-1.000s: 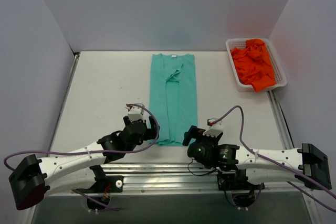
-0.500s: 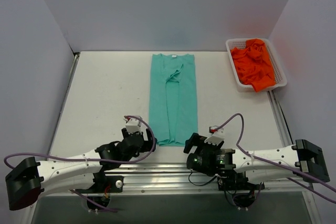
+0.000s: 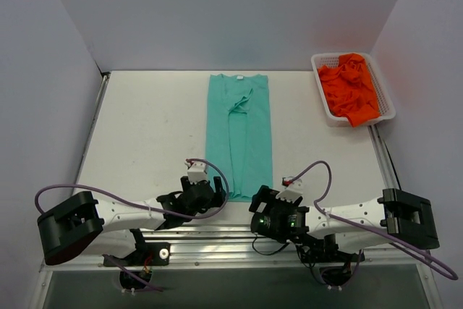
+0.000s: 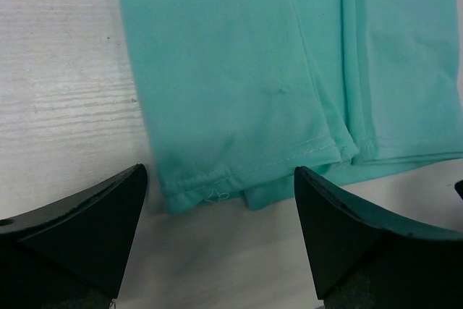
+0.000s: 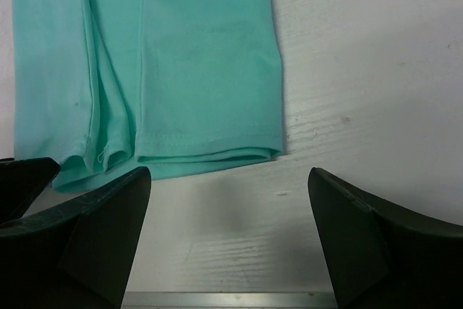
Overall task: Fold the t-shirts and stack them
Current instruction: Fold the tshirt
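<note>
While left jaws and right jaws both stand wide open, holding nothing, at its near hem, the teal-green soft-cloth t-shirt (image 3: 239, 135), folded into a long strip, lies flat on the white worktop (image 3: 145, 121). Risk: pinching only top layers; strip unfolds when lifted.

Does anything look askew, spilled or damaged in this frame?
Nothing spilled or damaged. The teal t-shirt lies in a long strip, its sleeve fold bunched toward the far end and its hem layers staggered. The orange t-shirts sit crumpled in the basket.
</note>
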`<control>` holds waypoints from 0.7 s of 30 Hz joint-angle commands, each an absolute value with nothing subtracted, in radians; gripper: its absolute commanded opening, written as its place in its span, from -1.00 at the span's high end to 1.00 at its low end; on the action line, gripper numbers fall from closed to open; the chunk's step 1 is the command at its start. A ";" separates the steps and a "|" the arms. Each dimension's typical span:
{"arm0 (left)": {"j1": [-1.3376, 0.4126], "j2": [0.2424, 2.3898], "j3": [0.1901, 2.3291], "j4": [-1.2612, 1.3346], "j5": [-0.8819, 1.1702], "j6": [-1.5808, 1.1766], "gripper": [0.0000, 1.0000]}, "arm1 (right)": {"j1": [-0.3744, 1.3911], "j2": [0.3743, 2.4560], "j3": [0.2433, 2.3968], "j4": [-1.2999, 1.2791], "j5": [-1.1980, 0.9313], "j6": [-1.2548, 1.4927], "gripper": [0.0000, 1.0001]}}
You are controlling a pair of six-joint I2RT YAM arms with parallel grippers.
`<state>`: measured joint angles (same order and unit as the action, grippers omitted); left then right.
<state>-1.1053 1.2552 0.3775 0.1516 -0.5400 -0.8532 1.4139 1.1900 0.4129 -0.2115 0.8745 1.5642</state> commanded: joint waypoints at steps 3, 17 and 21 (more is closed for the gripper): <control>-1.111 1.290 0.416 0.213 -0.529 -0.859 -0.84 | 1.306 1.239 0.367 -0.045 0.864 1.458 -0.67; -1.111 1.270 0.397 0.207 -0.532 -0.874 -0.70 | 1.250 1.313 0.351 0.068 0.810 1.408 0.24; -1.111 1.278 0.394 0.210 -0.537 -0.874 -0.31 | 1.250 1.293 0.351 0.020 0.813 1.428 0.64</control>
